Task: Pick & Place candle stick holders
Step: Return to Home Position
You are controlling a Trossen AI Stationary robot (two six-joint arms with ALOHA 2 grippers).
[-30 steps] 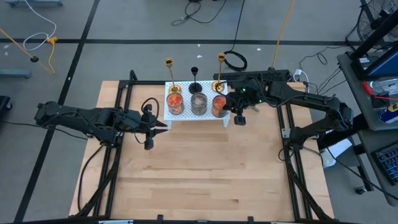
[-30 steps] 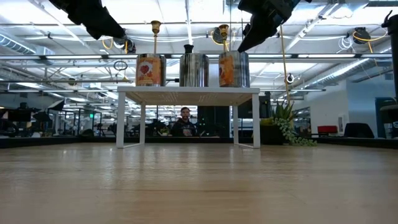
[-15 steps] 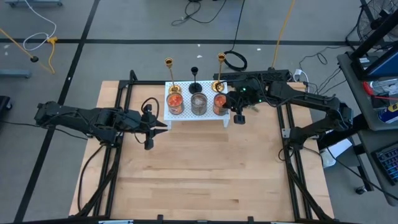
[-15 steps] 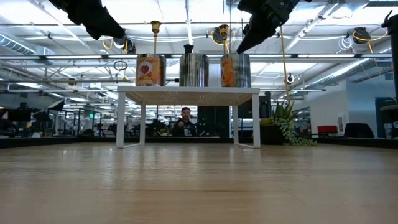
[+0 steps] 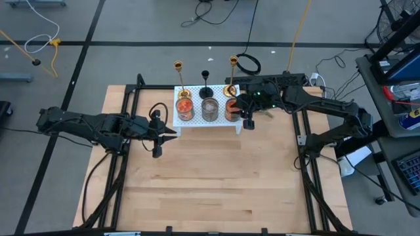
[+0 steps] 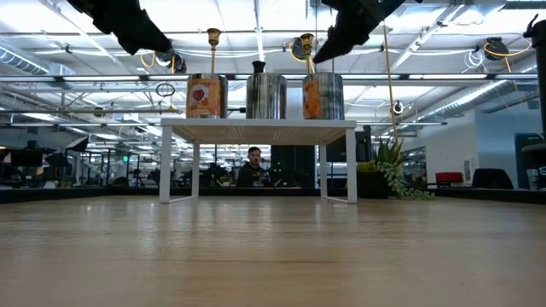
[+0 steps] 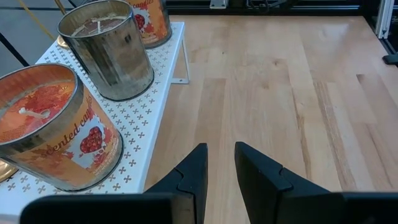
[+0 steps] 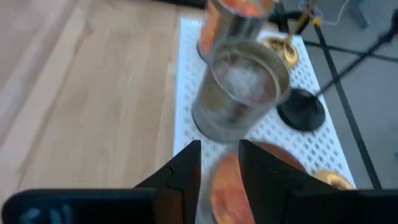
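Observation:
Two brass candlesticks (image 5: 178, 78) (image 5: 231, 73) and a shorter black one (image 5: 206, 84) stand by their round bases at the back of a white shelf (image 5: 200, 123), behind three candle tins. In the right wrist view I see the black base (image 8: 300, 109) and two brass bases (image 8: 283, 50) (image 8: 329, 180). My right gripper (image 8: 219, 146) hovers above the right orange tin (image 5: 230, 109), close to the right brass candlestick, its fingers a narrow gap apart and empty. My left gripper (image 7: 219, 149) waits left of the shelf, above the table, its fingers also close together.
The candle tins, two orange (image 7: 53, 134) (image 8: 239, 180) and a silver one (image 8: 245, 93), stand in a row along the shelf's front. The shelf stands on thin legs (image 6: 194, 170) at the table's far side. Bare wooden table (image 5: 210, 177) lies in front of it.
My right gripper has moved only slightly, up and toward the table's left edge, staying by the right orange tin. Candlesticks and tins have stayed where they were.

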